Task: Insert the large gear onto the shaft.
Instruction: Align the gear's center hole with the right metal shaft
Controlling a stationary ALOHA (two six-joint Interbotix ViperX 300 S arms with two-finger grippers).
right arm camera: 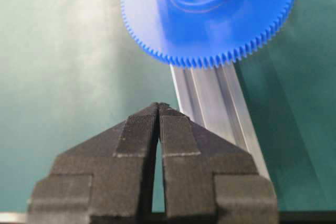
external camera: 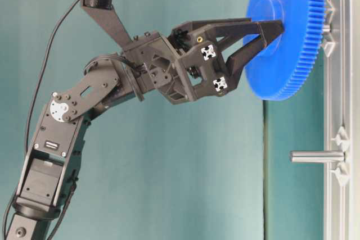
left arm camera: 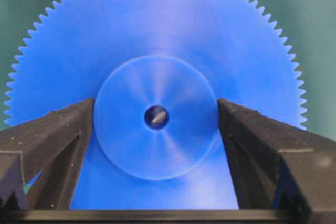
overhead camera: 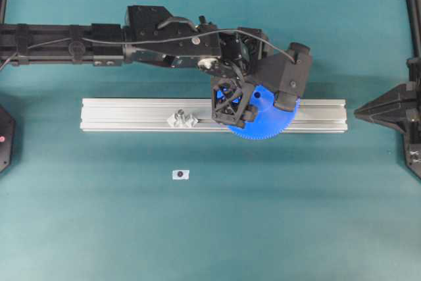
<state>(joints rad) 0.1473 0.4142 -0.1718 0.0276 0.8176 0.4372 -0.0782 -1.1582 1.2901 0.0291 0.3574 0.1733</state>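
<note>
Over the aluminium rail point(overhead camera: 131, 115), the large gear point(overhead camera: 266, 123) is still held up with bare shaft showing beneath it, so insertion is looking incomplete. Left gripper point(left arm camera: 156, 129) is holding the raised hub between its fingers; seating the gear down on the shaft is what the next move is calling for. Right gripper point(right arm camera: 158, 109) is waiting, pressed together and empty.

The large gear point(left arm camera: 157, 40) looks like bright-blue plastic, smooth and faintly glossy, with a soft sheen fanning out from its hub; fine, crisp teeth line the rim from 8 to 4 o'clock in the left wrist view. The left gripper point(left arm camera: 156, 129) has matt black plastic fingers with a grainy, speckled surface. The right gripper point(right arm camera: 158, 109) shows finely ribbed, matt black pads. The rail point(overhead camera: 131, 115) is brushed silvery metal with long grooves. The table point(overhead camera: 210, 228) cover is matt teal.
</note>
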